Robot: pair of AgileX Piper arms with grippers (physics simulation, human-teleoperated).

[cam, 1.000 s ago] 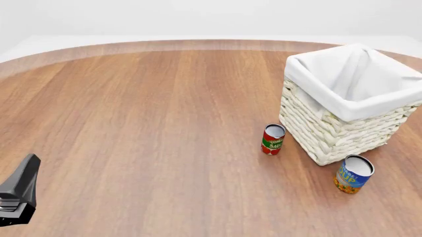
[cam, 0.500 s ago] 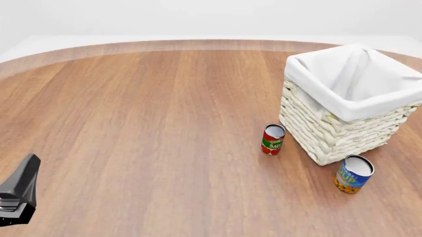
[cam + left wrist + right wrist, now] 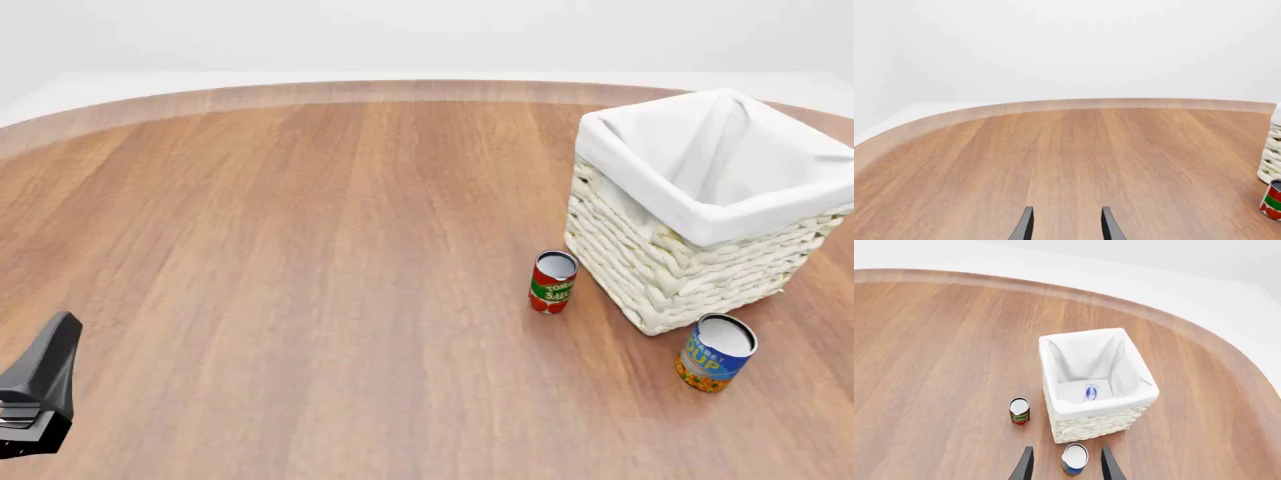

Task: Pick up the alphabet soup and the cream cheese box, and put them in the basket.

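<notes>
Right wrist view: our right gripper [image 3: 1063, 466] hangs high with fingers spread, empty, straight above the blue-labelled alphabet soup can with silver top [image 3: 1074, 458]; the small white-and-blue cream cheese box [image 3: 1091, 392] already lies inside the woven white-lined wicker basket [image 3: 1102, 426] just beyond; soup is the step in hand; next we descend straight and close; left gripper [image 3: 1065, 225] parted, idle, well apart.
</notes>
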